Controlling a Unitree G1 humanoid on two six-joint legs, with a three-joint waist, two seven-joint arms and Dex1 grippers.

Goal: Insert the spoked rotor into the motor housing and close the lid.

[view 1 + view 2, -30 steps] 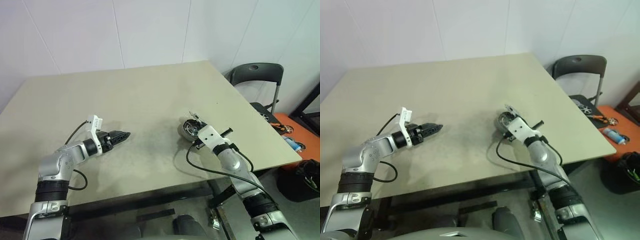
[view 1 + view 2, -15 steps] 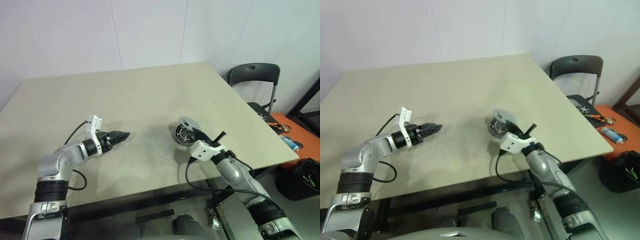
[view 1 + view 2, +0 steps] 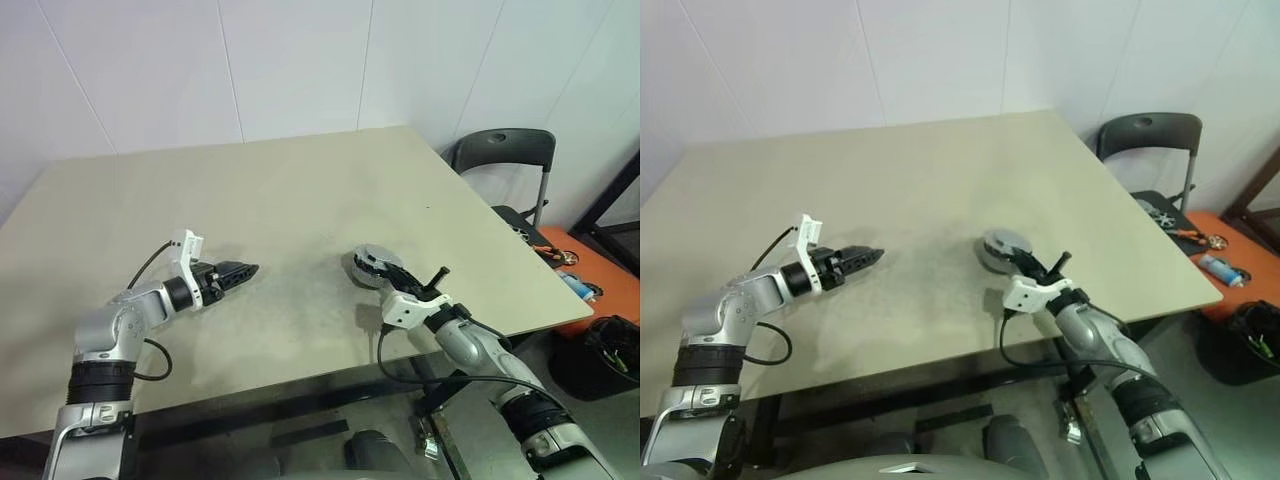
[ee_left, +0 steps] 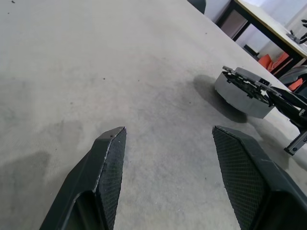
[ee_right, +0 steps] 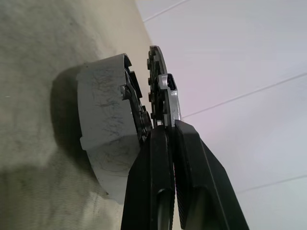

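We count one table (image 3: 300, 190), and on it one motor housing (image 4: 242, 98), a single round grey cup, with one lid (image 5: 160, 88), a flat notched grey disc, right at its top. We see two grippers, the left gripper (image 3: 247, 269) and the right gripper (image 3: 385, 275), each with two black fingers (image 4: 108, 167), which makes four fingers in all. Beyond the table's far right corner we count one dark chair (image 3: 505, 150), and by it one orange surface (image 3: 590, 270) with some small items on it, too small for us to number.
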